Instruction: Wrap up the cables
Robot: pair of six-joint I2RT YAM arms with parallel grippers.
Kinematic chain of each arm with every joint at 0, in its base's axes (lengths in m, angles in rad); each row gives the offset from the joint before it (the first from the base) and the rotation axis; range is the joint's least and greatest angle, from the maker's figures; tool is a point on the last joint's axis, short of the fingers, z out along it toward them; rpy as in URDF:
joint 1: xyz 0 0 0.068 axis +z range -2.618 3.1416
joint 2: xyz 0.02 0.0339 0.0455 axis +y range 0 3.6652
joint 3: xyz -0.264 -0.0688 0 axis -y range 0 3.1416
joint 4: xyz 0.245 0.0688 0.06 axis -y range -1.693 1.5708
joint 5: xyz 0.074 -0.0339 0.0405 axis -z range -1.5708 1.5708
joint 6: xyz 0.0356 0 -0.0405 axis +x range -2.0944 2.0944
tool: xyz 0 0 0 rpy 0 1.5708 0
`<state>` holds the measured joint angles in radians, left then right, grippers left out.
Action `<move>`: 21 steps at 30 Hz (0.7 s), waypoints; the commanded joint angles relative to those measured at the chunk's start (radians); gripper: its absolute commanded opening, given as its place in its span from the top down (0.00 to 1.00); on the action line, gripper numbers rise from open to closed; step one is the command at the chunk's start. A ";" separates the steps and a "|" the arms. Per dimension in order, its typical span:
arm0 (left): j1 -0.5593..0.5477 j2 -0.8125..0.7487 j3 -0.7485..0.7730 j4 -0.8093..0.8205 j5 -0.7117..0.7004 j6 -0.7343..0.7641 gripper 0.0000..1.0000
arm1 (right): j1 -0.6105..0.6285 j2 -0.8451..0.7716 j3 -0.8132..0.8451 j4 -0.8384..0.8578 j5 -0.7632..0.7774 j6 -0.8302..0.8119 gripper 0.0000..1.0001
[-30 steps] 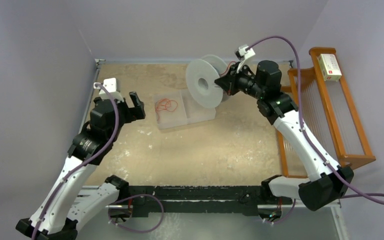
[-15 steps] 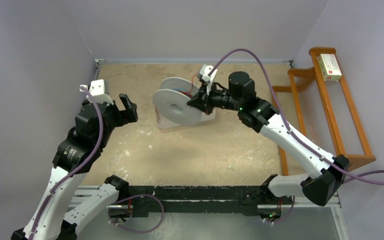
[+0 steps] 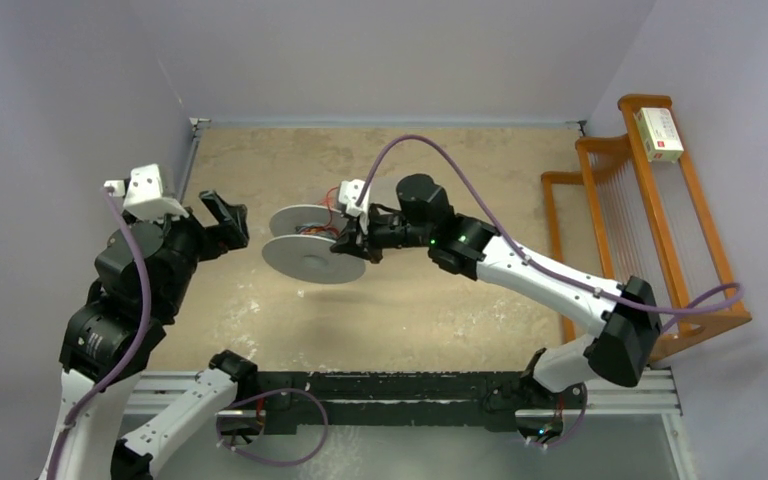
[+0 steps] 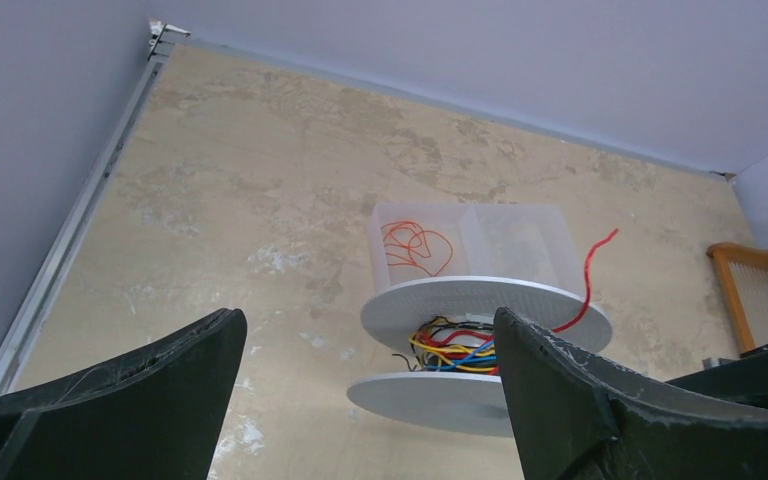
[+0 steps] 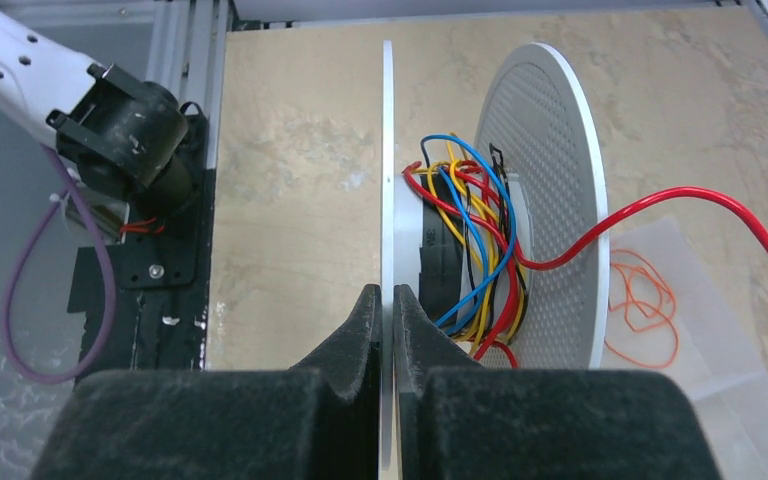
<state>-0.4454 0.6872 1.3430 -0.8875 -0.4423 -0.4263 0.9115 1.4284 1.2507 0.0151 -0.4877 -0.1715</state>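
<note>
In the tray (image 4: 522,238), thin orange cables (image 4: 416,247) lie tangled.

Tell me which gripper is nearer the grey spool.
Right. The right gripper clamps the spool by one disc's rim; the left gripper hangs open to its left, apart.

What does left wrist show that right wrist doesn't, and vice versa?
Left wrist only: the open left gripper and both compartments of the clear plastic tray. Right wrist only: the right gripper pinching one disc's rim on the grey double-disc spool. Both: the spool's wound coloured wires, a loose red wire, and the thin orange cable in the tray.
</note>
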 commanded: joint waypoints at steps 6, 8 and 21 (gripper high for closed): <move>0.002 -0.025 0.005 -0.051 0.043 0.020 0.07 | 0.052 0.064 -0.028 0.273 0.001 -0.186 1.00; 0.002 -0.026 -0.006 -0.060 0.058 0.018 0.07 | 0.051 0.081 -0.042 0.300 0.014 -0.210 1.00; 0.002 -0.030 -0.058 -0.058 0.105 0.005 0.07 | 0.054 0.167 -0.068 0.354 -0.009 -0.183 1.00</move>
<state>-0.4454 0.6605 1.2823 -0.9710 -0.3527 -0.4263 0.9615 1.6318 1.1732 0.2131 -0.4816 -0.3447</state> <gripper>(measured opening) 0.935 0.021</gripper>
